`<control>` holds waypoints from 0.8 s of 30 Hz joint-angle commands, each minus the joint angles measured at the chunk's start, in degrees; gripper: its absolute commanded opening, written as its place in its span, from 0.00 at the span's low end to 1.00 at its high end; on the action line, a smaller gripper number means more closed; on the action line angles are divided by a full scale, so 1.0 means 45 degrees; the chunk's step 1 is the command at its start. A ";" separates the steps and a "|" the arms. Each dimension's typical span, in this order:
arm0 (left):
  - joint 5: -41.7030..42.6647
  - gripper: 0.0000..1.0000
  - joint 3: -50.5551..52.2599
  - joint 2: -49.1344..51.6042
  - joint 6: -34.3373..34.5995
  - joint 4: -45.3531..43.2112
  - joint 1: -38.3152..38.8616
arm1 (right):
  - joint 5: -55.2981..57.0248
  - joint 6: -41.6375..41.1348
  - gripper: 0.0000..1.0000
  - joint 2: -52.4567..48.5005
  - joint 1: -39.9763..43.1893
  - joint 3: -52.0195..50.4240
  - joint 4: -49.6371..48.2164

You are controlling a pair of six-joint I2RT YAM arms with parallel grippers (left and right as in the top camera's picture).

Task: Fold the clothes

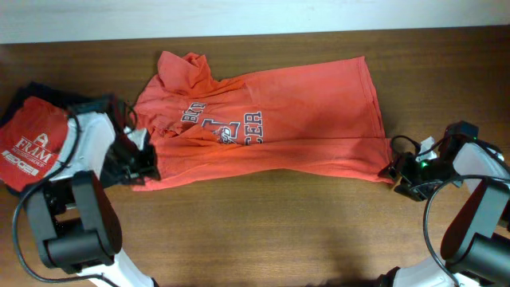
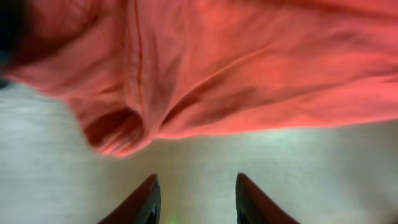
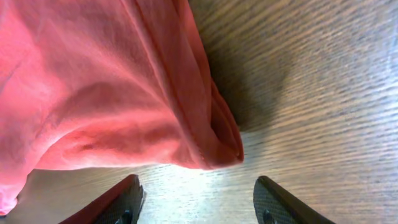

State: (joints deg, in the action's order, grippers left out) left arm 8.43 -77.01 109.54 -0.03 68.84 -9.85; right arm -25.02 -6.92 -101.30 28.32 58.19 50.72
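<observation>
At the centre of the wooden table [image 1: 263, 231], we see the orange-red T-shirt [image 1: 271, 119] stretched sideways across the overhead frame, collar end to the left, hem to the right, its grey-white lettering facing up. The left gripper [image 2: 198, 190] sits at the shirt's lower left corner, jaws parted with only bare table between them. The cloth lies just ahead of the tips, untouched as far as we can tell. The right gripper [image 3: 199, 186] mirrors it at the lower right corner, jaws wide and empty, the hem's bunched corner just beyond them.

We judge the job partly done. The bottom edge in the overhead frame looks doubled over, with a long crease running beneath the lettering, which suggests one lengthwise fold is in place. In the right wrist view we make out more than one layer at the hem corner, which fits that reading.

What is left, in our view, is the larger share. The sleeve and collar at the upper left are rumpled, the upper edge is not turned in, and the long strip has yet to be brought end to end into a compact stack. At the far left of the overhead frame a folded red shirt [image 1: 32, 139] with a white logo rests on a dark garment [image 1: 24, 89], apart from the work in hand
</observation>
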 commanded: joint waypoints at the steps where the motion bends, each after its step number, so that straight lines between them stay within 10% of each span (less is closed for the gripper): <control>1: -0.0097 0.40 0.1345 -0.0228 0.0699 -0.1035 -0.0112 | -0.0204 0.0005 0.63 0.0199 0.0034 0.0189 0.0107; 5: -0.0311 0.39 0.1797 -0.0228 0.0729 -0.2166 -0.0112 | -0.0029 0.0000 0.64 0.0136 0.0034 0.0189 0.0107; 11: -0.0559 0.01 0.2035 -0.0223 0.0724 -0.3303 -0.0112 | 0.0044 0.0000 0.64 0.0131 0.0034 0.0034 0.0063; 24: -0.0597 0.00 0.2035 -0.0228 0.0729 -0.3293 -0.0112 | -0.0879 -0.0010 0.57 0.0131 0.0034 -0.1807 -0.2317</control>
State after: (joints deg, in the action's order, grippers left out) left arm 6.39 -68.45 109.49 2.92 53.93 -9.85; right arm -26.70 -7.35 -100.36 28.42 53.01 45.52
